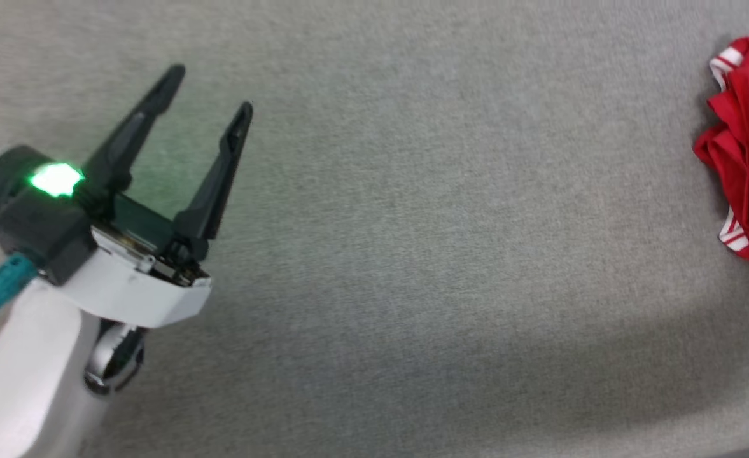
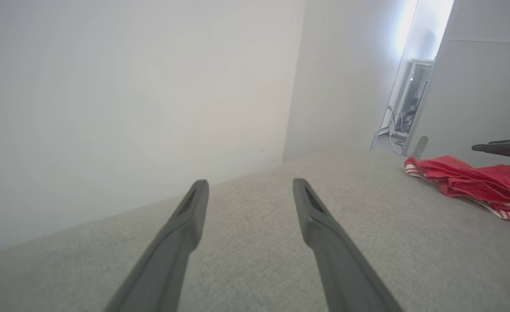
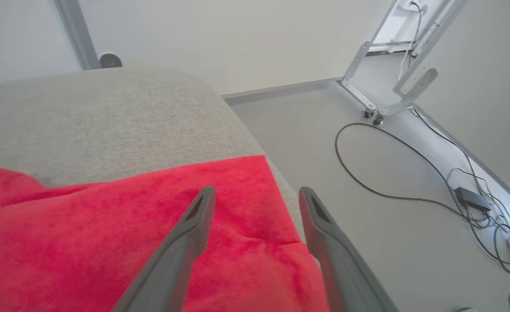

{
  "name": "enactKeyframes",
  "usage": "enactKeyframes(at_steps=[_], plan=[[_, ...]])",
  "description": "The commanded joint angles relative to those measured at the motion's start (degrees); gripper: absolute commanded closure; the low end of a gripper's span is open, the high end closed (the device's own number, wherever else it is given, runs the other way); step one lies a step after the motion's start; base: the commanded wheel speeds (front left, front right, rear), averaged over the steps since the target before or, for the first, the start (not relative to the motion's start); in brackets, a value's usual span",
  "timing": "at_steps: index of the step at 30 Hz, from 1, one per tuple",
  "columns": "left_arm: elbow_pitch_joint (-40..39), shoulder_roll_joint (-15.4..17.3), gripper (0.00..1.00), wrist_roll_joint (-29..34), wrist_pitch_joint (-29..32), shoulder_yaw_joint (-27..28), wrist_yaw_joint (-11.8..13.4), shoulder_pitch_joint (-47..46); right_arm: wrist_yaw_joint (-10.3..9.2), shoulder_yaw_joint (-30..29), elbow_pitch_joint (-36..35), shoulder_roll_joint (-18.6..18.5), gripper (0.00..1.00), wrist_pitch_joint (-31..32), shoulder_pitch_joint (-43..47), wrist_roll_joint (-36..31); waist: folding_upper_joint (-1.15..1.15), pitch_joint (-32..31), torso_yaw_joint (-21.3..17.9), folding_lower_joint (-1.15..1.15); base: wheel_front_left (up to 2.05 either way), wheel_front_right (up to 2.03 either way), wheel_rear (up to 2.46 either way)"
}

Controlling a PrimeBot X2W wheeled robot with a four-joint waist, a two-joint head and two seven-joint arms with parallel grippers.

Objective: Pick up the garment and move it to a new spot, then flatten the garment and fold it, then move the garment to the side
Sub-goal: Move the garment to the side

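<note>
— Where's the shirt [image 1: 746,152]?
— Crumpled at three o'clock in the head view, near the edge of the grey padded top [image 1: 412,254]; striped trim showing.
— And the grippers?
— Left gripper [image 1: 210,89] at nine o'clock, fingers spread wide, empty; right gripper [image 3: 257,190] (seen from its own wrist) spread apart over the shirt, gripping nothing.

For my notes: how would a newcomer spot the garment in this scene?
Start from the wide grey fabric surface that spans the head view. Follow it to its right side, away from the left gripper, where the garment lies crumpled in a heap. It is bright red with white-and-red striped trim, against plain grey all around.
</note>
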Motion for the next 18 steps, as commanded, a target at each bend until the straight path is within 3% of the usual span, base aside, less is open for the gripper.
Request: enactKeyframes(at_steps=[1,11,18], plan=[[0.6,-0.8,0.0,0.2,0.0,0.5,0.0,1.3,-0.07,1.7,-0.3,0.1,0.0,-0.2,1.3,0.7,0.0,-3.9,3.5,0.0,0.0,0.0,0.0],[7.5,-7.4,0.0,0.0,0.0,7.2,0.0,10.5,-0.07,16.4,-7.3,1.8,0.0,-0.4,8.0,5.4,0.0,-12.3,10.0,0.0,0.0,0.0,0.0],[13.6,-10.5,0.0,0.1,0.0,10.7,0.0,15.1,-0.07,21.5,-12.6,4.9,0.0,-1.3,13.2,8.0,0.0,-17.0,13.4,0.0,0.0,0.0,0.0]])
